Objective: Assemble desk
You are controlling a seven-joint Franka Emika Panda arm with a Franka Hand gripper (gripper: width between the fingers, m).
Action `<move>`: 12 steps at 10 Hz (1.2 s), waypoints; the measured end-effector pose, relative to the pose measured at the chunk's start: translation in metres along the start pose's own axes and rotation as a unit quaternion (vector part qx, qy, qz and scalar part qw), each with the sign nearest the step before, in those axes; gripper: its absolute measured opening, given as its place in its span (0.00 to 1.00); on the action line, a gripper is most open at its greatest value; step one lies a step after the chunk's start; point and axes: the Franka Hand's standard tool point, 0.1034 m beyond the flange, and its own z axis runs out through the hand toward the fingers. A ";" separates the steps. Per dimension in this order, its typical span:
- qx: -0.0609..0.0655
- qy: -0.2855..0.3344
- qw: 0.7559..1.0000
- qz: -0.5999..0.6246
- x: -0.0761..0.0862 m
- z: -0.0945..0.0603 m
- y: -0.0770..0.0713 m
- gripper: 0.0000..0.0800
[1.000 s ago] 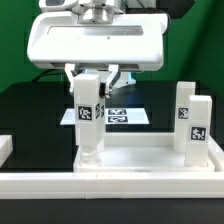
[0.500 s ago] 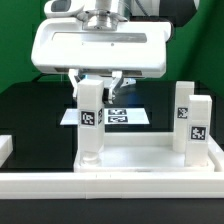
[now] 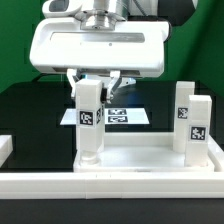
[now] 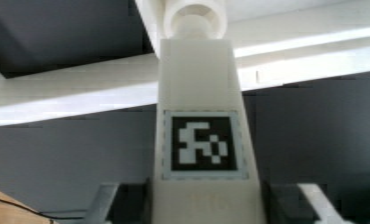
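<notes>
Desk panel (image 3: 130, 160) lies flat on the dark counter (image 3: 25, 110), against the white border rail (image 3: 110, 185) at the front. The gripper (image 3: 96, 82) is above the panel's corner at the exterior view's left, its fingers either side of the top of an upright tagged leg (image 3: 90, 120) whose foot sits in that corner socket. The fingers look closed on the leg, but actual contact can't be confirmed; the wrist view only shows the leg (image 4: 196, 120) running straight down the middle between them. Two more tagged legs (image 3: 190, 120) stand on the panel's far side, toward the exterior view's right. The marker board (image 3: 125, 115) lies behind the panel.

Likely step: seating or screwing this leg into its socket. To do it well, the leg should be kept vertical and centred over the socket, turned with light downward pressure, with no side pull that would shift the panel off the rail. Release only once it's seated flush.
</notes>
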 end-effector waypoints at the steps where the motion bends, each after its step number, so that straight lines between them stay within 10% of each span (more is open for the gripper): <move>1: 0.000 -0.002 1.000 0.000 -0.003 0.000 0.000 0.36; 12: -0.011 0.013 1.000 -0.007 -0.005 0.012 0.001 0.36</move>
